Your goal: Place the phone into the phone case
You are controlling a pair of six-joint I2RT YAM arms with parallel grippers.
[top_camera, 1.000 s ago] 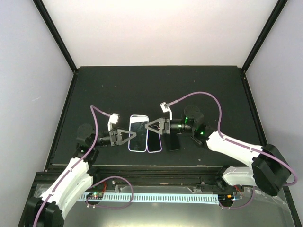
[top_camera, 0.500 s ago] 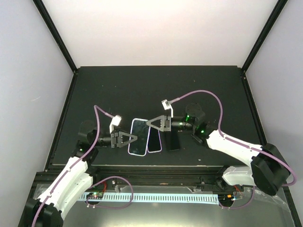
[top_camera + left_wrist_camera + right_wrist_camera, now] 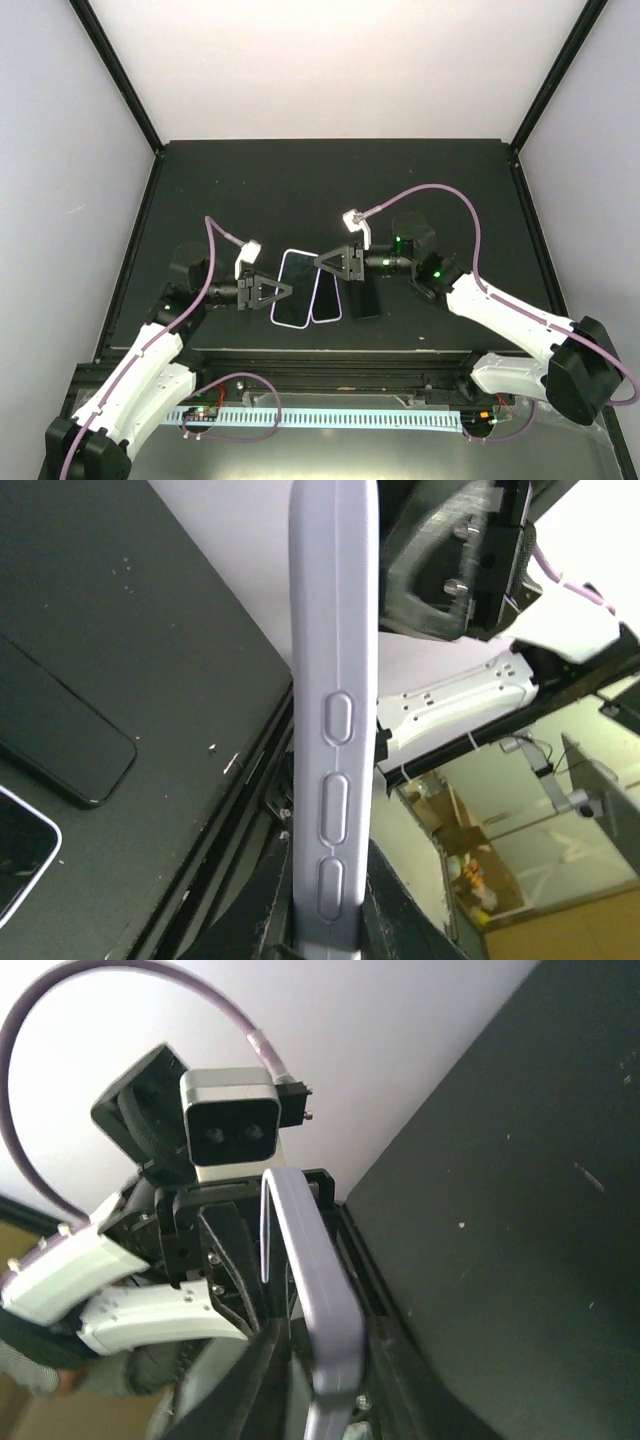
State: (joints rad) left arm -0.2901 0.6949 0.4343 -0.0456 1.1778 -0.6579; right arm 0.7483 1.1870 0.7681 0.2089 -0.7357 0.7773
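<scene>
The lavender phone case is held off the table between both grippers. My left gripper is shut on its left edge; the left wrist view shows the case's side with its button bumps standing between the fingers. My right gripper is slightly open around its upper right corner; the right wrist view shows the case's rim in the fingers. The black phone lies flat on the table just right of the case, and also shows in the left wrist view.
A second slab with a lavender border lies on the table between the held case and the black phone. The black table has raised edges; its front rail runs just below the phones.
The case has tilted, its top leaning right, and sits slightly lower. The left arm's wrist has barely moved; the right gripper has shifted a little right and up.
</scene>
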